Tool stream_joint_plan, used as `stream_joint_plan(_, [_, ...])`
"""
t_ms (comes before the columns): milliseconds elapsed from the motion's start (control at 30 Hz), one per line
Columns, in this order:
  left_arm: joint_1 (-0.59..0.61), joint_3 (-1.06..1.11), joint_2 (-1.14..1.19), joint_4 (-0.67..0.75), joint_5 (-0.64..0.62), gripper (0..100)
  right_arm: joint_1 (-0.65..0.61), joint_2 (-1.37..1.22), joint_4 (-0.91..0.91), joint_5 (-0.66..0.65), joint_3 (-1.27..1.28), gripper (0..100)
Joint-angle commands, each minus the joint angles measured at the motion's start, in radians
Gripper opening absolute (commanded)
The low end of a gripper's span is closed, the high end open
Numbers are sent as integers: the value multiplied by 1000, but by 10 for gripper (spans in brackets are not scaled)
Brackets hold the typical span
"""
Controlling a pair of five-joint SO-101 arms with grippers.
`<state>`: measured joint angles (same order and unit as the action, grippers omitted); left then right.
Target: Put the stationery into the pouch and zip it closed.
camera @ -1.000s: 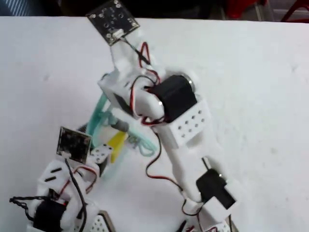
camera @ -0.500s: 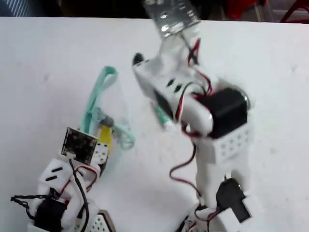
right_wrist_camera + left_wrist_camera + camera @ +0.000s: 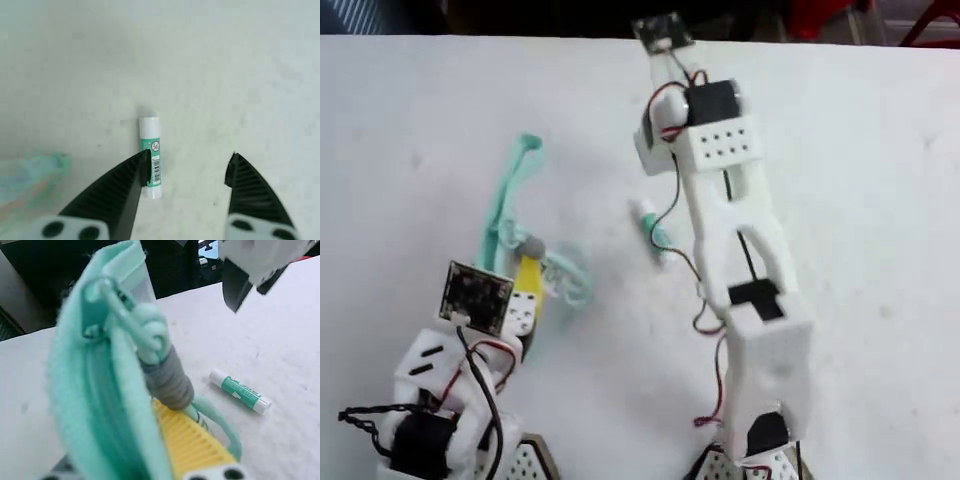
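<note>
The glue stick [image 3: 650, 231] lies on the table [image 3: 860, 150], well in from every edge, near the pouch [image 3: 510, 205]. The right gripper [image 3: 188, 161] hangs over it, wide open and empty; the stick runs square to the closing line but sits under one finger [image 3: 130, 182], off-centre. The left gripper [image 3: 527, 290] clamps the pouch.

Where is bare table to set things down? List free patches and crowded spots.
Free: the table right of the right arm, and the stretch left of the pouch. Crowded: between pouch and right arm, where the glue stick lies.
</note>
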<state>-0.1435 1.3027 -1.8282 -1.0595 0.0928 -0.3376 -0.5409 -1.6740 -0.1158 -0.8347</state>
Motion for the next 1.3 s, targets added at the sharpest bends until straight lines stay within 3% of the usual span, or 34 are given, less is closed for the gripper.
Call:
stream_joint_plan(0, [42,-49,-1,26,-11,23,13,-94,39,-9,-5,229])
stream_joint_plan(333, [39,-43,-1,26,-29,23,-31,-292,81,-17,-5,229])
stream_joint_plan(967, [38,-43,-1,26,-28,23,-84,-351,81,-11,6,228])
stream_joint_plan(1267, [36,-43,-1,26,-32,23,-82,-398,99,-11,12,93])
